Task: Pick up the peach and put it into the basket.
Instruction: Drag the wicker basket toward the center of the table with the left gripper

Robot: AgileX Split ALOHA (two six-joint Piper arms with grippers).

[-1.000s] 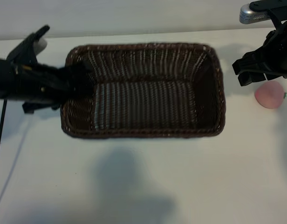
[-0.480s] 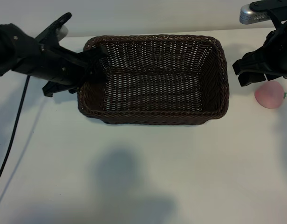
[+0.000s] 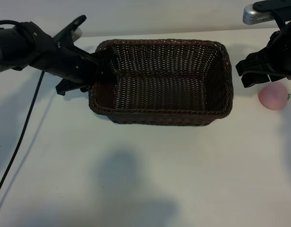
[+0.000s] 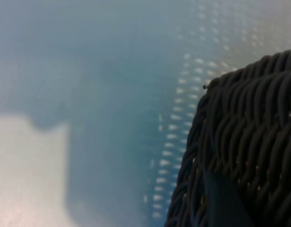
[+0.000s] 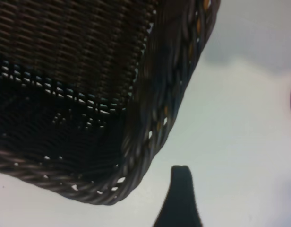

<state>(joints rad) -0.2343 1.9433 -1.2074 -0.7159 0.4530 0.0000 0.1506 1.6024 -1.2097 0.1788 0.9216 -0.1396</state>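
Left tool (image 3: 102, 66) clamps the wicker basket's (image 3: 216, 113) left rim, basket tilted off the worktop (image 3: 145, 179). Right tool (image 3: 249, 71) hangs spread apart beside the peach (image 3: 274, 96), right edge.

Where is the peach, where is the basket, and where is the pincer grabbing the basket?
peach (image 3: 273, 96): exterior view, middle of the pink fruit.
basket (image 3: 164, 117): exterior view, near braided rim.
left pincer (image 3: 101, 66): exterior view, fingertips at the basket's left end wall.
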